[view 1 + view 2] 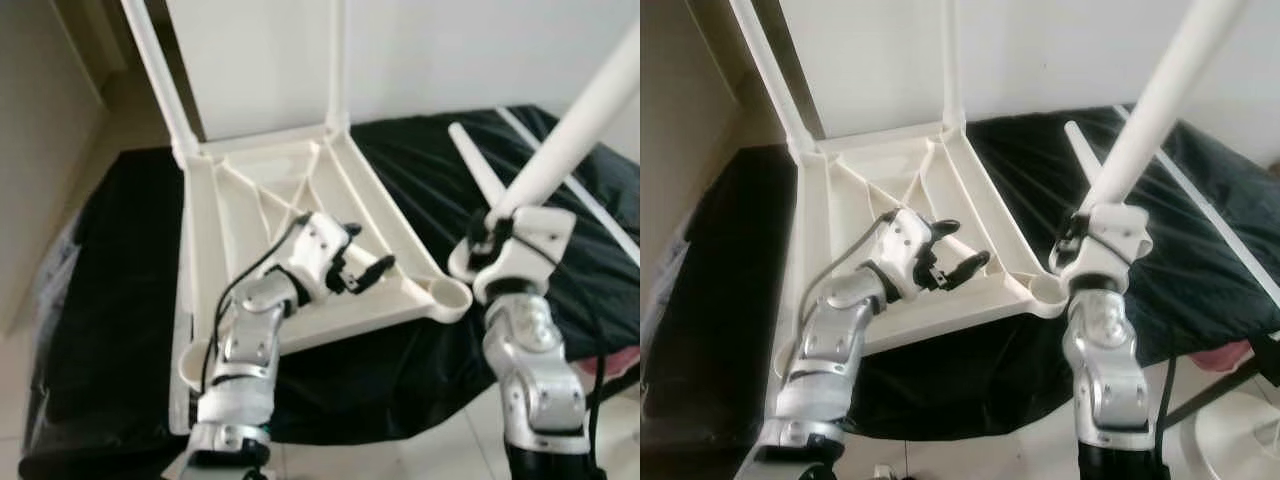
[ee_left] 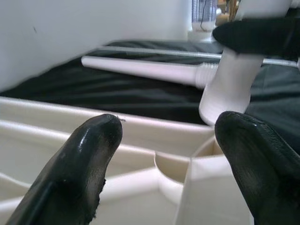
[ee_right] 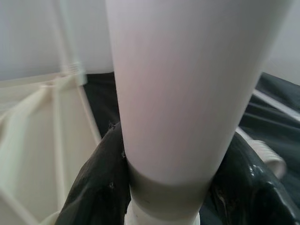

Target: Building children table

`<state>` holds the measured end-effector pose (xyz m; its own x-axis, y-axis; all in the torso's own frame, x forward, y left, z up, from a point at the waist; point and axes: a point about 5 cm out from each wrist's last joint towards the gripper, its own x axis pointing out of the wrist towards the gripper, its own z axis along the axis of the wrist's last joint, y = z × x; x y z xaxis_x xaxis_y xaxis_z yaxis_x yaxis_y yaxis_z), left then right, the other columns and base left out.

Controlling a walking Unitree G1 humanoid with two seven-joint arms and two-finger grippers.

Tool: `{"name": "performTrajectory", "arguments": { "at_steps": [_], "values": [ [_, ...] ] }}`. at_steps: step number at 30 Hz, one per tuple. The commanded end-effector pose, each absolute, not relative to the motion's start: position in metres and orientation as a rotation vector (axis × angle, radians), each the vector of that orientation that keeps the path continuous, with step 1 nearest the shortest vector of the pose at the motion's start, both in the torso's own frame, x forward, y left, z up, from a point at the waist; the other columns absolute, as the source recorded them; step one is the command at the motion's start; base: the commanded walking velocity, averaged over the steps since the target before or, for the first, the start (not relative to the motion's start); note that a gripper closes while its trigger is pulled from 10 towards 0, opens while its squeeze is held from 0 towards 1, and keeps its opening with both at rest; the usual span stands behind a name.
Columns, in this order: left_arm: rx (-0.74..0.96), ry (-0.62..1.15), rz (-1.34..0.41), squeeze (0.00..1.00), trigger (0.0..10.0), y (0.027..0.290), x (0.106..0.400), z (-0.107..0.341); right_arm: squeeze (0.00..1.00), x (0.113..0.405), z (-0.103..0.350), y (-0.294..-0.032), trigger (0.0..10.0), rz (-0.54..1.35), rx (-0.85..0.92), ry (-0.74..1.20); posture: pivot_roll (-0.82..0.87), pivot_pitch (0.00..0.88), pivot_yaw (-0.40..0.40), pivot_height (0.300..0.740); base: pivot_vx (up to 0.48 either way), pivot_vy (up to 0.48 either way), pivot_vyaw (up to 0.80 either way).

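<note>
A cream plastic table top (image 1: pixel 300 190) lies upside down on a black cloth, with two white legs standing up from its far corners. My right gripper (image 1: pixel 492 235) is shut on a third white leg (image 1: pixel 575 125), held tilted with its lower end just right of the empty corner socket (image 1: pixel 447 296). In the right wrist view that leg (image 3: pixel 187 93) sits between the black fingers (image 3: pixel 96 187). My left gripper (image 1: pixel 358 262) is open over the table top's underside, its fingertips (image 2: pixel 93 140) apart and facing the socket (image 2: pixel 173 168). A fourth leg (image 1: pixel 480 170) lies loose on the cloth.
The black cloth (image 1: pixel 110 300) covers a low platform, with pale floor at its front edge. A white wall stands behind. A thin white rod (image 1: pixel 570 180) lies on the cloth at the right. Something pink (image 1: pixel 620 360) shows at the right edge.
</note>
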<state>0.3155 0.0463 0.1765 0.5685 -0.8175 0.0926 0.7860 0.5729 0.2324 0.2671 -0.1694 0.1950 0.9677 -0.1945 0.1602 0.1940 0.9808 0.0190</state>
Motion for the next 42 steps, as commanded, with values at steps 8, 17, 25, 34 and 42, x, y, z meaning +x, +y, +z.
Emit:
{"name": "performTrajectory", "arguments": {
  "at_steps": [8,17,25,34,42],
  "values": [
    [0.169,-0.224,-0.976,0.00,10.0,0.043,0.303,0.181,0.00,0.254,0.198,-0.168,10.0,-0.159,-0.011,-0.161,-0.04,0.044,0.027,0.740,0.000,0.000,0.00],
    [0.148,-0.235,-0.959,0.00,10.0,0.042,0.298,0.189,0.00,0.243,0.191,-0.161,10.0,-0.106,0.005,-0.114,-0.05,0.044,0.025,0.740,0.000,0.000,0.00],
    [0.013,-0.310,-0.954,0.00,10.0,0.039,0.301,0.211,0.00,0.255,0.206,-0.162,10.0,-0.108,0.026,-0.165,-0.05,0.040,0.019,0.740,0.000,0.000,0.00],
    [-0.147,-0.493,-1.114,0.00,10.0,0.012,0.293,0.260,0.00,0.288,0.219,-0.159,10.0,-0.129,0.011,-0.168,-0.03,0.021,0.008,0.740,0.000,0.000,0.00],
    [-0.172,-0.519,-1.184,0.00,10.0,0.005,0.290,0.270,0.00,0.292,0.221,-0.154,10.0,-0.124,0.044,-0.129,-0.03,0.007,0.010,0.740,0.000,0.000,0.00]
  ]
}}
